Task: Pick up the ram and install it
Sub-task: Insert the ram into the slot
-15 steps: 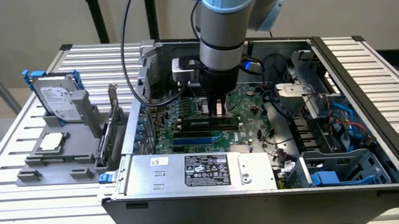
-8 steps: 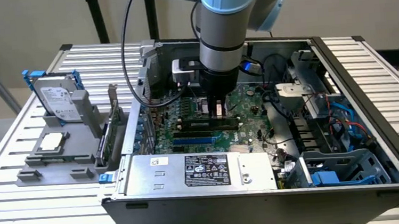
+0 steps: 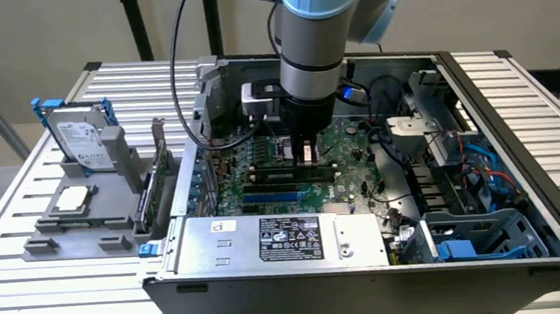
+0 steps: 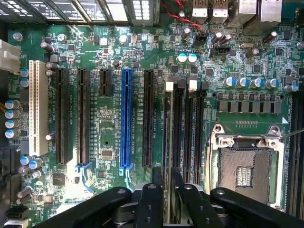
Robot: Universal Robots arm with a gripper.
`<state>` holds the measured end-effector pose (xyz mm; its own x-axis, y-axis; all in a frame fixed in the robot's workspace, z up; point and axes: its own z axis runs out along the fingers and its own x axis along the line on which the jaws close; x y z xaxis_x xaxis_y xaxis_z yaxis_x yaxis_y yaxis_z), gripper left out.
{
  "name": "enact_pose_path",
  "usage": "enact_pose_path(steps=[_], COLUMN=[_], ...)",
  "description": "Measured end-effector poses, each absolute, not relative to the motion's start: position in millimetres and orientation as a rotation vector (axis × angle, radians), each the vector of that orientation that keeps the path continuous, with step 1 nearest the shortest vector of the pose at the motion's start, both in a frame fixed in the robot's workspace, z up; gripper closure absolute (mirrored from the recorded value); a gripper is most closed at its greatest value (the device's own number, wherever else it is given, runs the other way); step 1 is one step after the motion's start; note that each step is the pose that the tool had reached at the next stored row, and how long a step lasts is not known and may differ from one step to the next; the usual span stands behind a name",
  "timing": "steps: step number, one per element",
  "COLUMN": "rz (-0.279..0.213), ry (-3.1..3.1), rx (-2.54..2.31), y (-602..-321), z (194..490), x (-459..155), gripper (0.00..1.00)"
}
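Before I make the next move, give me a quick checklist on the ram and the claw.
1. Ram lined up with a memory slot: ok, it stands edge-on along the slot next to the black expansion slot.
2. Ram pressed fully home: cannot tell.
3. White latch at the slot's far end locked: cannot tell.
4. Claw centred on the ram: ok, it straddles the stick.
5. Claw's grip on the ram: cannot tell.
6. Red wires away from the slot: ok, they lie at the board's edge.
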<state>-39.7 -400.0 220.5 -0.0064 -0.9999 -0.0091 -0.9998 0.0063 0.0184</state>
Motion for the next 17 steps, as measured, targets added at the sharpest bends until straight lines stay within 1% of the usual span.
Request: enact_pose_path(steps=[8, 10, 11, 12, 17], rz=[-0.032, -0.033, -0.033, -0.033, -0.033], ry=[-2.223, -2.223, -2.223, -2.223, -2.223], rx=[2.209, 2.21, 2.21, 2.21, 2.209], y=[-400.0, -400.0, -400.0, -400.0, -400.0], z=[242.8, 243.4, 243.4, 243.4, 243.5], x=[-40.0, -40.3, -40.3, -40.8, -40.8], gripper=[0.78, 0.8, 0.87, 0.89, 0.89])
